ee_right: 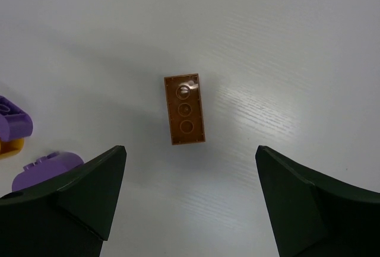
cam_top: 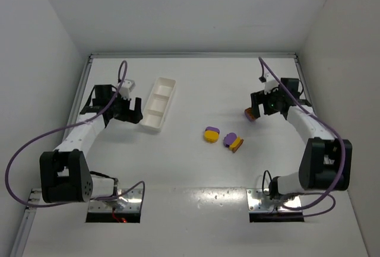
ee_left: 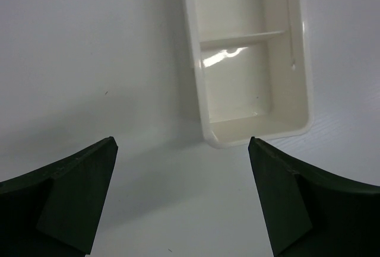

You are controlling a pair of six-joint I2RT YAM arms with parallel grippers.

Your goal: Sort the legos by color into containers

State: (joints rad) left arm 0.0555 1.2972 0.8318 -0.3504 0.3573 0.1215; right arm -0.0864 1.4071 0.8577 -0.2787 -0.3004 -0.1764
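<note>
Now, brown-orange lego (ee_right: 186, 109): flat oblong with three round rings along its middle, lying on the tabletop (ee_right: 297, 43).
Right pincer (ee_right: 190, 150): spread wide just above it.
Purple-and-yellow legos (cam_top: 212, 134): mid-tabletop (close together).
Tray (ee_left: 261, 133): white, far left.
Left pincer (ee_left: 181, 141): likewise spread.

A: What sort of place is this?

B: It seems to be a robotics lab, some test cell. The white desk (cam_top: 196, 168) is closed in by plain white walls (cam_top: 178, 8) on three sides.

A: And what else shows it?

B: The left arm (cam_top: 77, 138) and the right arm (cam_top: 309, 127), bolted on metal plates (cam_top: 116, 200) at its edge, with purple cables (cam_top: 41, 133) hanging loose.
</note>
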